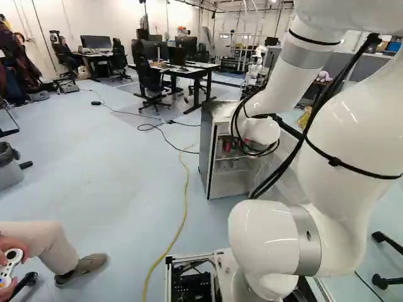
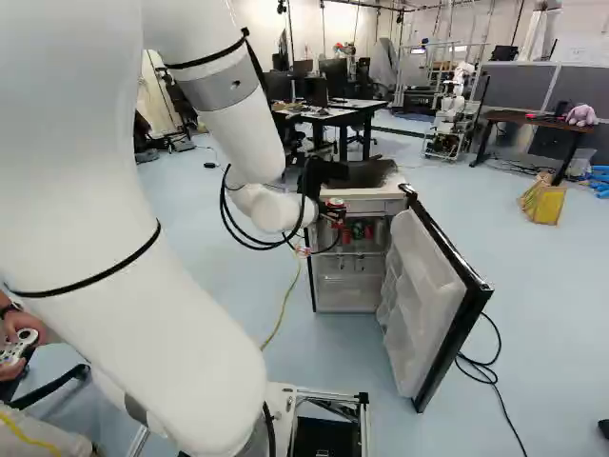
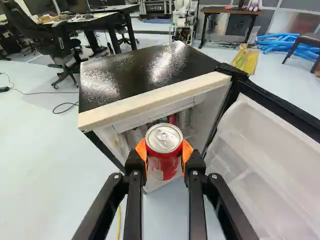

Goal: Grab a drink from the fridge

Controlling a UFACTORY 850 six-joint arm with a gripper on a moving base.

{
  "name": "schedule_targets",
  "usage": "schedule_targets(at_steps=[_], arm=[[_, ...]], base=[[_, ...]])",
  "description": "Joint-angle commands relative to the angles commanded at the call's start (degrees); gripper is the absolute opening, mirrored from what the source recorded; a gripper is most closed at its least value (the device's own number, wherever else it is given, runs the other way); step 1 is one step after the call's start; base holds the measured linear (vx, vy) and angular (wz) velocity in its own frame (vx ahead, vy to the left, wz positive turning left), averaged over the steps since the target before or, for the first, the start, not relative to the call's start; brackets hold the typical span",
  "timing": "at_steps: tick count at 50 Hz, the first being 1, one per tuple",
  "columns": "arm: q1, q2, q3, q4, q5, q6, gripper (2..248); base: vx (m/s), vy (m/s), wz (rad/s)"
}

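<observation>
In the right base view my gripper [image 2: 332,213] is at the front of the small fridge [image 2: 391,193], near the height of its top. The wrist view shows the gripper [image 3: 164,152] shut on a red can with a silver lid [image 3: 164,165], an orange pad on either side. The can stands out in front of the opening. The fridge door [image 2: 440,295] is wide open. More cans [image 2: 358,230] are on the upper shelf inside. The arm hides the gripper in the left base view.
Desks [image 1: 189,70] with monitors and chairs stand beyond the fridge. Another robot [image 2: 453,105] is farther back. A yellow cable [image 1: 184,214] lies on the floor. A person holding a controller [image 1: 9,267] sits at the left of the left base view.
</observation>
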Motion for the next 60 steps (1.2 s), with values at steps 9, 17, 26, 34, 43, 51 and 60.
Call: schedule_targets(at_steps=[9,17,26,34,43,51,60], arm=[[0.19,0.50,-0.86,0.00,-1.80,0.00,88],[0.35,0.92,-1.65,0.00,-3.37,0.00,88],[0.54,1.36,-2.55,0.00,-5.02,0.00,88],[0.70,1.72,-3.37,0.00,-6.32,0.00,88],[0.87,2.08,-4.32,0.00,-7.62,0.00,88],[1.03,2.37,-5.20,0.00,-8.58,0.00,88],[1.20,2.64,-6.22,0.00,-9.45,0.00,88]], base=[[0.000,0.000,0.000],[0.000,0.000,0.000],[0.000,0.000,0.000],[0.000,0.000,0.000],[0.000,0.000,0.000],[0.000,0.000,0.000],[0.000,0.000,0.000]])
